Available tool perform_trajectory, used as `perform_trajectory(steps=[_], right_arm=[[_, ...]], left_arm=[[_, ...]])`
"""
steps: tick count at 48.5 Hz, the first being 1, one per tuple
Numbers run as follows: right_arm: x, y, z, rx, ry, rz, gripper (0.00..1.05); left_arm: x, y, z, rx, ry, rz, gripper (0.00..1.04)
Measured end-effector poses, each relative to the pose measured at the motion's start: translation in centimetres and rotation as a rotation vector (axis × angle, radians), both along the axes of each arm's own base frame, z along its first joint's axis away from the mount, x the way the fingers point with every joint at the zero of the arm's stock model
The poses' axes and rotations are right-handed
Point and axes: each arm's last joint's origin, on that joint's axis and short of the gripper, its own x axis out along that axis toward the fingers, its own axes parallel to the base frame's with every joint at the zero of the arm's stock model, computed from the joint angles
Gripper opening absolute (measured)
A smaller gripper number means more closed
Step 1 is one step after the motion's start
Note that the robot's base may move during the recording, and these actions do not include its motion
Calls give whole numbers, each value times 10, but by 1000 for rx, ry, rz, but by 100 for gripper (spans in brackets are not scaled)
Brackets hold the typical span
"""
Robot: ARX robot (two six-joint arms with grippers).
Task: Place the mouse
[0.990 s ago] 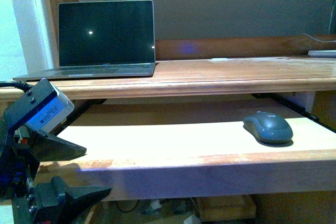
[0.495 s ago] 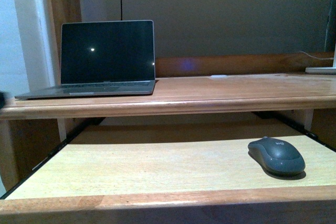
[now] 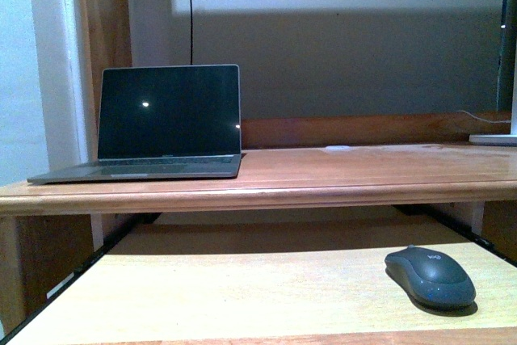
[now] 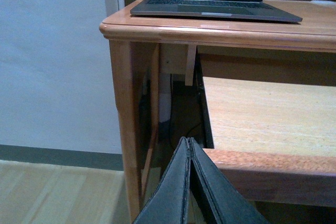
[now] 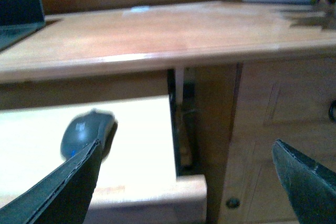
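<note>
The dark grey mouse [image 3: 430,277] lies on the right part of the pulled-out pale wooden keyboard tray [image 3: 242,292], below the desk top. The right wrist view shows the same mouse [image 5: 86,132], blurred, on the tray near its right end. My right gripper [image 5: 186,153] is open wide in front of the tray's right corner, short of the mouse, with nothing between its fingers. My left gripper [image 4: 188,141] is shut, its fingers pressed together and empty, in front of the tray's left front corner. Neither gripper shows in the front view.
An open laptop [image 3: 157,127] with a dark screen sits at the left of the desk top [image 3: 339,171]. A white lamp base [image 3: 494,140] stands at the far right. The desk's left leg [image 4: 126,124] and a drawer cabinet [image 5: 278,129] at the right flank the tray.
The front view has tilted up, so the laptop, desk and mouse sit lower in it. My left gripper, seen at the lower left a second ago, has left that view.
</note>
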Motion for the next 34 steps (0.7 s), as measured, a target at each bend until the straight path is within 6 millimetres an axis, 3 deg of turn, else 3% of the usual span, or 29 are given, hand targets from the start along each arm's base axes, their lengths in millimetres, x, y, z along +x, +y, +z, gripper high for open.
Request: perform_trajectory(steps=[6,10,13,21,29,34], right_arm=[[51,25,36,-23,-17,28,97],[76,54,31,-84,64,124,97],[84,72,26,-139,102,166,97],[95,96,9,-247,160,169,97],[105,103,-11,-342,254,43,97],[111,106,-13,-356,286,-13,97]], left_arm=[[-8,5,-10,1,-3,-5,3],[-13,12,-15,2,-2,-24,3],[-16,16,-17,3,-2,-3,3],[-21,18,-23,3,-2,2,3],[-27,18,-27,3,-3,2,3],[-30,18,-29,3,-4,2,3]])
